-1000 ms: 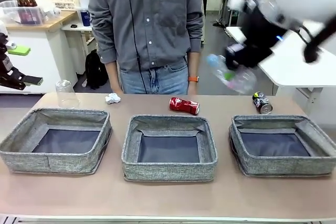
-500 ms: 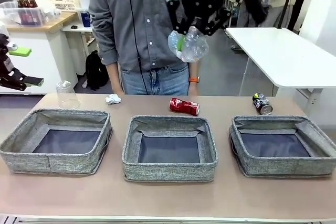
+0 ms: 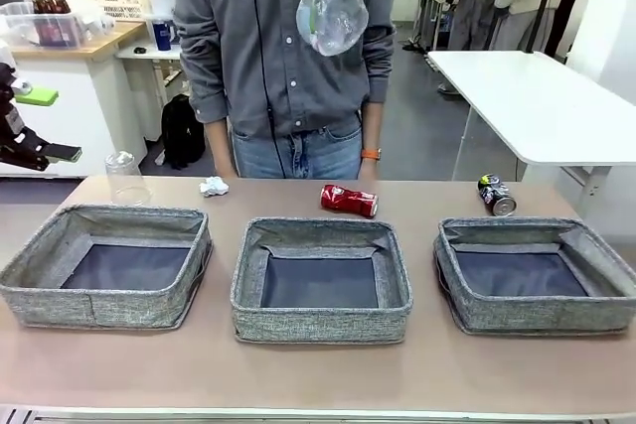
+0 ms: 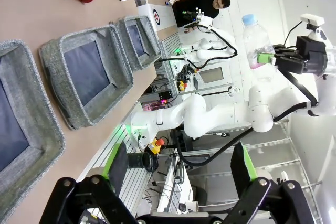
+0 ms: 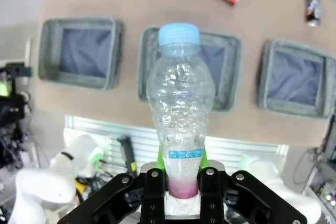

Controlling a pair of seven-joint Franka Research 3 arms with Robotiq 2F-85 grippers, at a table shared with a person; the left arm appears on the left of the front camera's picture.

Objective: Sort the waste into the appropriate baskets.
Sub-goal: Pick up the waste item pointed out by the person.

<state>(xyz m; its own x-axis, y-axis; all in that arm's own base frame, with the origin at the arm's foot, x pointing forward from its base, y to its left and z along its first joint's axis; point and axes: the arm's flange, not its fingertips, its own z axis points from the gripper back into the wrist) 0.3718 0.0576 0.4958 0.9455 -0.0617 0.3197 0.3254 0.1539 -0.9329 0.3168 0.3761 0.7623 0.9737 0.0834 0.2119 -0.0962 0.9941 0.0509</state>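
Baskets first: you have three in a row along the near side of the table [image 3: 318, 374], the left basket [image 3: 99, 307], the middle basket [image 3: 320, 325] and the right basket [image 3: 542, 317], set apart from one another with their dark bottoms showing. Waste counts five pieces: two cans, one bottle, one cup and one paper ball. Four of them sit on the table behind the baskets. The cup [image 3: 124, 178] stands upside down beyond the left basket, and the paper [image 3: 213, 186] lies just to its right. The red can [image 3: 349, 200] lies on its side behind the middle basket. The dark can [image 3: 496, 196] lies behind the right basket. The bottle [image 3: 331, 13] hangs high in the air in front of the person [image 3: 283, 96] standing at the far side. Your right gripper [image 5: 182, 182] is clamped on it near its base, over a band of pink liquid, with the blue cap pointing away from the wrist; in the right wrist view the cap lines up over the middle basket. Your left gripper [image 4: 181, 167] hangs off the table's left end with its jaws spread wide apart, its green pads facing each other.
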